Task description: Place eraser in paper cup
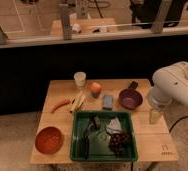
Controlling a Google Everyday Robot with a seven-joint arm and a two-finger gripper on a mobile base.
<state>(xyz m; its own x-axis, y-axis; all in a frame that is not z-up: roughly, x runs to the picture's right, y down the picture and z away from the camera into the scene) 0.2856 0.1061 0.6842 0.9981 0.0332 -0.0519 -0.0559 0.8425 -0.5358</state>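
**Pincer hangs open at the table's right edge, away from the cup**

The pincer (155,115) points down from the white arm (176,86) over the right side of the table (154,146), just right of the purple bowl (130,99). Its fingers stand apart with nothing between them. The paper cup (79,78) stands upright near the table's back edge, left of the orange fruit (95,89) and well apart from the pincer. A small blue block (107,102) lies between fruit and bowl. A green tray (75,137) at the front holds dark grapes (119,142). Which item is the eraser cannot be told.
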